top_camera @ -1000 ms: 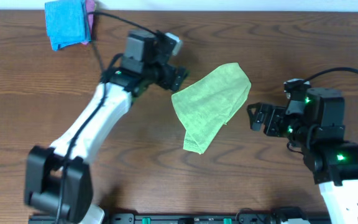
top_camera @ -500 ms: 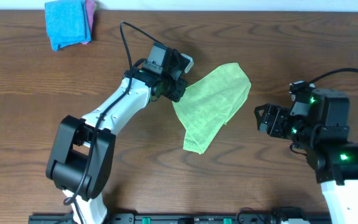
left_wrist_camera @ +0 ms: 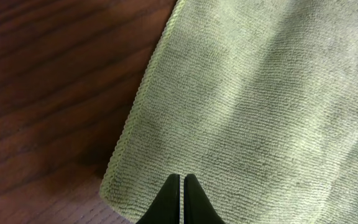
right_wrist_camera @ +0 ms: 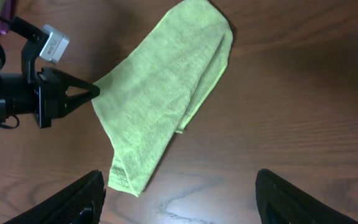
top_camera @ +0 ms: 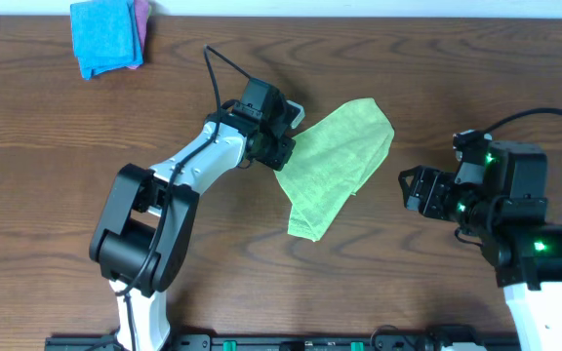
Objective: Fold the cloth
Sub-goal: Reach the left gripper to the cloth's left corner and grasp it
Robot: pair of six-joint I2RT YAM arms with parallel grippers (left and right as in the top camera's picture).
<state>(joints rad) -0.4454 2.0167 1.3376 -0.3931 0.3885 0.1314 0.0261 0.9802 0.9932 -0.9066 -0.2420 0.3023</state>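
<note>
The lime-green cloth point(top_camera: 335, 161) lies on the wooden table as a loosely folded long shape, running from upper right to a narrow end at the lower left. My left gripper point(top_camera: 288, 151) is shut, its black fingertips point(left_wrist_camera: 182, 177) pressed together over the cloth point(left_wrist_camera: 260, 93) just inside its left corner; no fabric shows between them. The right wrist view shows that left gripper point(right_wrist_camera: 96, 91) touching the cloth's point(right_wrist_camera: 160, 99) left corner. My right gripper point(top_camera: 408, 190) stands open to the right of the cloth, apart from it, with the cloth's narrow end and bare table showing between its fingers point(right_wrist_camera: 179, 174).
A bright blue cloth point(top_camera: 105, 37) with a pink cloth point(top_camera: 141, 19) under it lies at the far left corner of the table. The left arm stretches diagonally from the front left to the cloth.
My left arm came down to the cloth's left corner and its gripper went from open to shut. The right gripper narrowed a little. The cloth's shape is unchanged.
</note>
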